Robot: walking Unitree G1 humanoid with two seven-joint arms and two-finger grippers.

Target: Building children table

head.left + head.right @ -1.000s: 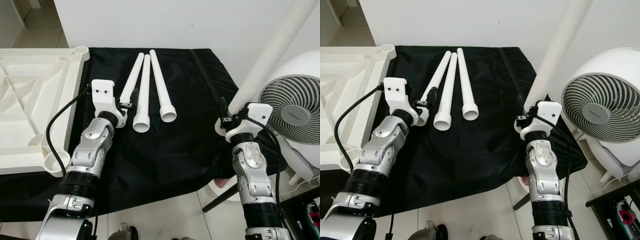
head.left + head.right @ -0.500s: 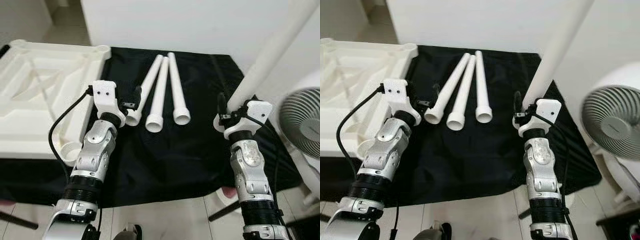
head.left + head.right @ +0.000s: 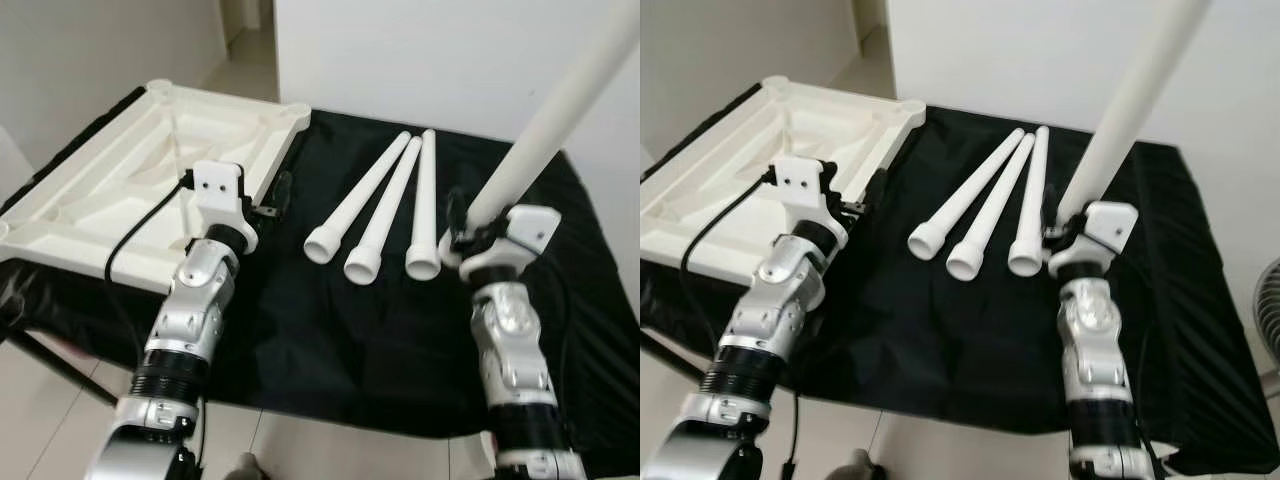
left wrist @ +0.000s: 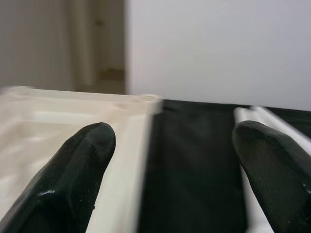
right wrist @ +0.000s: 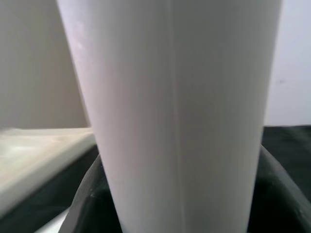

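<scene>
The white children's tabletop (image 3: 120, 190) lies upside down at the left on a black cloth. Three white legs (image 3: 385, 205) lie side by side in the middle, wide ends toward me. My right gripper (image 3: 468, 215) is shut on a fourth white leg (image 3: 560, 110), which slants up and to the right; the right wrist view shows this leg (image 5: 175, 116) between the fingers. My left gripper (image 3: 276, 195) hovers open beside the tabletop's near right edge. In the left wrist view its two black fingertips (image 4: 73, 179) stand wide apart with nothing between them, the tabletop's rim (image 4: 73, 111) beyond.
The black cloth (image 3: 350, 330) covers the whole work surface, and its front edge drops to a tiled floor. A white wall stands behind. A fan's rim (image 3: 1271, 300) peeks in at the far right. Bare cloth lies between my two arms.
The camera has swung left, so the fan has slid out and more of the tabletop shows. My left gripper has left the leftmost lying leg for the tabletop's edge. The right still holds its leg.
</scene>
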